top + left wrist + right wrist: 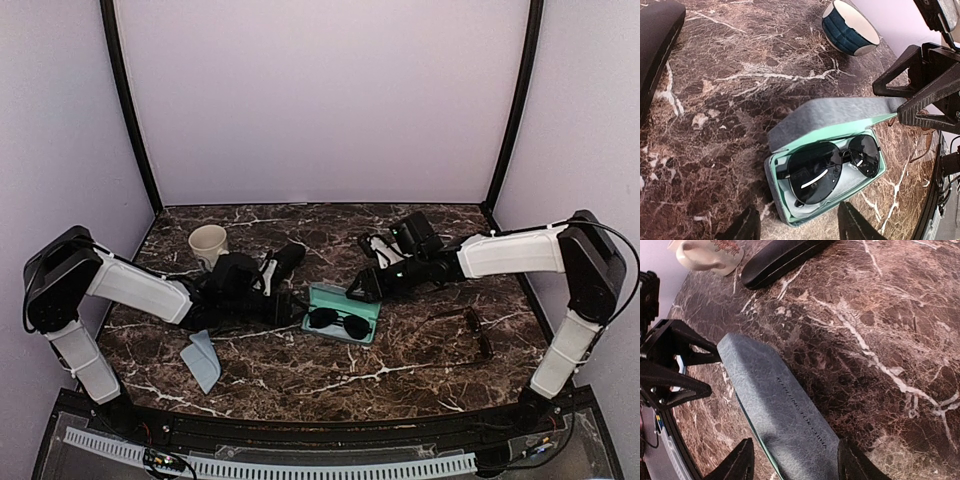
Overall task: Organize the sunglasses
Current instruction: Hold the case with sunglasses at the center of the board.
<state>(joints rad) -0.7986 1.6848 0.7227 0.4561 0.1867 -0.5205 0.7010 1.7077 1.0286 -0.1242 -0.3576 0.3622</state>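
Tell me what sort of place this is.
Probably a robot test booth, not a home: plain lilac walls and black posts box in a marble-patterned table, two robot arms stand at its near edge, and sunglasses lie in an open case.

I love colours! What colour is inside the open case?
The case is mint green inside, clearest in the left wrist view.

My left arm [140,285] toward 3 o'clock, left gripper [797,225] parted; right arm [505,252] toward 9 o'clock, right gripper [792,465] parted.

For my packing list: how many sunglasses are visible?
2. One pair in the open green case; another pair on the table to its right. The shut black case may hide more.
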